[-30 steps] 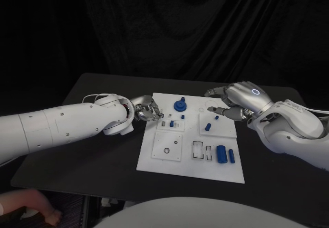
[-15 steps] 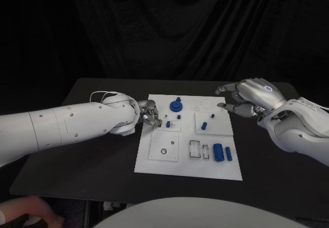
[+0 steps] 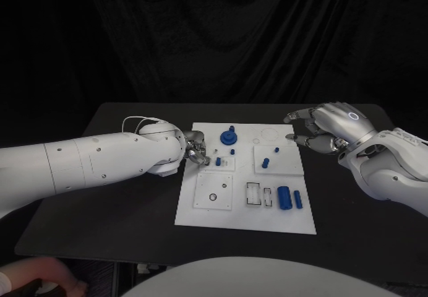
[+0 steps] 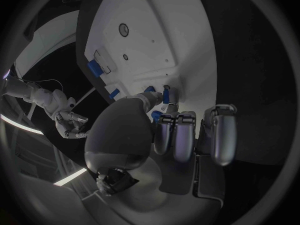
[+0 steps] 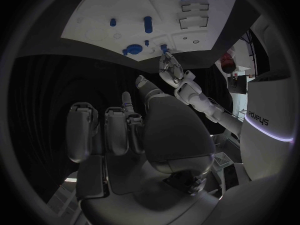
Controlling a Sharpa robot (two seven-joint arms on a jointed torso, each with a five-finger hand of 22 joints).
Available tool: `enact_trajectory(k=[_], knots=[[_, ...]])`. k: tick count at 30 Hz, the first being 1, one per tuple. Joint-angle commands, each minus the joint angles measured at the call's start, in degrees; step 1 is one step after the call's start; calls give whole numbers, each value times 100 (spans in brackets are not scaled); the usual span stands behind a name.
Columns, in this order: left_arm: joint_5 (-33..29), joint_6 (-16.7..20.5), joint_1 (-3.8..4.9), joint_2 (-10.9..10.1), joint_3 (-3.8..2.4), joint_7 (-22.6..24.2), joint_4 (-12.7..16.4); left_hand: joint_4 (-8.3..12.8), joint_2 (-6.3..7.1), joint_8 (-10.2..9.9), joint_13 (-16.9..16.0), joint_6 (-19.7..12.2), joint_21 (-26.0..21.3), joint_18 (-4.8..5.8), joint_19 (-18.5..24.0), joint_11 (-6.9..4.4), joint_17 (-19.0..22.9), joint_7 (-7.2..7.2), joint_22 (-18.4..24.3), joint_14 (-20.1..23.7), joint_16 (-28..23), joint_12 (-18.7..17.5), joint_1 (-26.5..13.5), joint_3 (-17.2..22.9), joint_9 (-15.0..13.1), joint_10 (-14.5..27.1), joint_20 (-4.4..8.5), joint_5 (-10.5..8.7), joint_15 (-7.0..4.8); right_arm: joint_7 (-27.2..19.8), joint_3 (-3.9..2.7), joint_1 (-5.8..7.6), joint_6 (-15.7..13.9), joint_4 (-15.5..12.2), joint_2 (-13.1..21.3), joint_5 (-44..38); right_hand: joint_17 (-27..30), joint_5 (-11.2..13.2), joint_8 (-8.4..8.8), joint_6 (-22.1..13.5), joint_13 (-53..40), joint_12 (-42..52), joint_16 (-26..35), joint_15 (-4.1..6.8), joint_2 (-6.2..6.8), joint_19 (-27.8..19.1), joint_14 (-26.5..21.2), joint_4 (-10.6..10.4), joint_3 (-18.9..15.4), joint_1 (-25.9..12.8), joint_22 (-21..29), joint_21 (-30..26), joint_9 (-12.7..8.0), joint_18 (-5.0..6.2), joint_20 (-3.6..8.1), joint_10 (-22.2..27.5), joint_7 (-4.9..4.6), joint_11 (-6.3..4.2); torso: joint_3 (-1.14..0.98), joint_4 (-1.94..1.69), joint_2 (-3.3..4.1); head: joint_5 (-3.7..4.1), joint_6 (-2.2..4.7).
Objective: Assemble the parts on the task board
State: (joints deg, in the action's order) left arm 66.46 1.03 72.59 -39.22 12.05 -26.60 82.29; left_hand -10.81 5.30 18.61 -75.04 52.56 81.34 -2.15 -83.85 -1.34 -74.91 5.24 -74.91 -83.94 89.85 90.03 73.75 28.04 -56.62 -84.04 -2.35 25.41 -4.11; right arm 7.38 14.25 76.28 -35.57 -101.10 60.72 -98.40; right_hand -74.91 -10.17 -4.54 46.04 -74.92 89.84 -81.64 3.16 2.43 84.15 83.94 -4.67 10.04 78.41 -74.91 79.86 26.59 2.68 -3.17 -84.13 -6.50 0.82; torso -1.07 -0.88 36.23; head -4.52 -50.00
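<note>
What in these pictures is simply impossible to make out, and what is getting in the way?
- Whether the left robot hand actually holds a blue part: in the head view the fingers are too small; in the left wrist view the palm hides the contact.
- Small holes and slots on the task board: too small to read in the head view.
- Right robot hand: fingers curled, seemingly holding nothing.

Left hand (image 3: 196, 153) crowds the task board's (image 3: 214, 213) left edge; near end seemingly open.
</note>
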Motion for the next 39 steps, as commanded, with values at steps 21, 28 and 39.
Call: enact_trajectory(k=[21, 28, 39], knots=[[82, -205, -13, -62, 10, 10, 104, 82, -5, -34, -1496, 345, -72, -17, -151, -38, -1509, -285, -1196, -606, 15, -3, -134, 137, -18, -596, 43, 55, -43, 199, -3, 2, 166, 65, -74, 5, -343, -44, -29, 109, -1354, -118, 23, 9, -74, 175, 374, -57, 24, 27, -1184, -16, -20, -23, 14, -445, 2, -15, 12, -15, -8, -29, 0], [82, -178, -14, -65, 10, 88, 90, 93, -18, -41, -1496, 350, -93, -21, -141, -36, -1509, -282, -1189, -606, 15, -3, -185, 171, -27, -596, 43, 40, -42, 206, -3, -1, 182, 93, -91, 5, -336, -57, -22, 121, -1328, -141, 28, 10, -74, 171, 373, -56, 35, 43, -1180, -28, -28, -20, 15, -421, 2, -17, 18, -6, -28, -41, 0], [82, -202, -14, -85, 10, 119, 65, 20, -108, -82, -1496, 384, -127, -26, -130, -30, -1509, -280, -1183, -606, 15, -3, -496, 211, -53, -596, 37, 2, -35, 227, -3, -9, 230, 119, -111, 5, -314, -83, -7, 133, -1295, -171, 44, 11, -79, 164, 368, -59, 55, 67, -1175, -47, -43, -16, 16, -391, 0, -16, 27, -7, -24, -60, 0]])
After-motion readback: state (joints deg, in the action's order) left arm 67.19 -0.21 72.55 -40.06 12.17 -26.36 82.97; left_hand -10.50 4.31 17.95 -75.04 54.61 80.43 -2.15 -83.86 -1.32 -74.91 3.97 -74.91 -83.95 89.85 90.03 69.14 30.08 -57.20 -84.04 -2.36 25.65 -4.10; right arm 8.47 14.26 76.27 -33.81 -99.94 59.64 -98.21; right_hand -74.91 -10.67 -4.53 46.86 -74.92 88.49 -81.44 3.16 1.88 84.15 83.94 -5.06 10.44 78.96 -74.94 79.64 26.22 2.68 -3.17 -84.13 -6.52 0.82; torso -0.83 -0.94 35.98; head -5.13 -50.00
